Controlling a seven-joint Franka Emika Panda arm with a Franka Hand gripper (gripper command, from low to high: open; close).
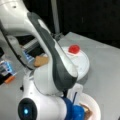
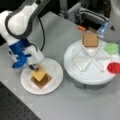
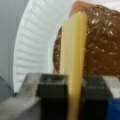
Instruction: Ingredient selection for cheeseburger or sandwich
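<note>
The pincer [image 2: 35,67] grips the cheese square [image 2: 38,74] by its edge, directly over the patty [image 3: 100,42] and toast [image 2: 41,80] on the paper plate [image 2: 53,67]. Away from it, the divided tray [image 2: 75,72] holds another toast square [image 2: 90,40], leaf [image 2: 111,48] and red disc [image 2: 114,67].

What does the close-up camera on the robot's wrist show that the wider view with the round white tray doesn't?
Only the wrist view shows close up the gripper pinching the cheese square edge-on just above the dark patty. Only a front view shows the divided tray with a toast square, green leaf piece and red disc. Both show the cheese and the paper plate.
</note>
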